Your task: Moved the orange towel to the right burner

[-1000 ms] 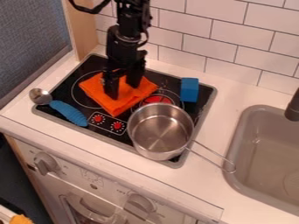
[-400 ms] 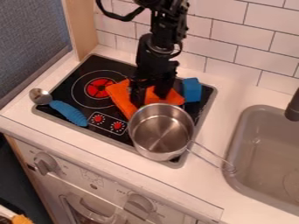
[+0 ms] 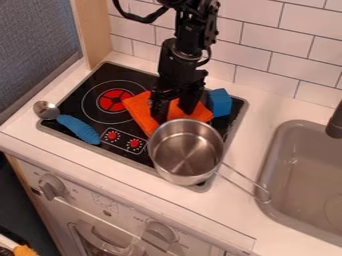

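The gripper's (image 3: 176, 109) fingers (image 3: 160, 106) stand apart, pointing down on the orange towel (image 3: 139, 108) – spread, with cloth showing between them. The towel lies across the right burner area of the stove (image 3: 67, 103), between the bare left burner (image 3: 115, 100) and a blue block (image 3: 219, 102). The metal pot (image 3: 186, 152) sits at the towel's near edge, its handle pointing toward the sink (image 3: 264, 167) – and a blue-handled spoon (image 3: 78, 128) rests over the stove's left edge
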Robot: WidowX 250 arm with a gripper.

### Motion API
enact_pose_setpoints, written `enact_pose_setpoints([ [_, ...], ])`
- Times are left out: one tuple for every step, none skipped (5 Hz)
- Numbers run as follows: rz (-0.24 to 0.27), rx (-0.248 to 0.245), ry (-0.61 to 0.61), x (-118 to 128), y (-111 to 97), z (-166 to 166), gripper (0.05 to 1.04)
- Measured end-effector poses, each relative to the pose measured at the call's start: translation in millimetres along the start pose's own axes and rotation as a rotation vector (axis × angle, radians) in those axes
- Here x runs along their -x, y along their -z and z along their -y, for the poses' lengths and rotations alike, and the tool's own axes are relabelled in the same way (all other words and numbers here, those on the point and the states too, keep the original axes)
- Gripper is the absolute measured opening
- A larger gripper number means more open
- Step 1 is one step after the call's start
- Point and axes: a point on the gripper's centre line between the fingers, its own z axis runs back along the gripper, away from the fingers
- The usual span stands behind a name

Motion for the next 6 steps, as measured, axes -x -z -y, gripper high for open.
enact_pose_setpoints([
  [-0.021,-0.001,0.001,-2,-6,1,0.999],
  [-0.05,-0.011,-0.01,-1,-13,2,0.999],
  [-0.063,0.022,-0.032,-4,-36,1,0.999],
  [-0.043,0.045,-0.058,-9,-59,-7,0.999],
  [-0.021,0.095,-0.088,-14,-84,-14,0.999],
  [-0.03,0.145,-0.116,-21,-95,-20,0.999],
])
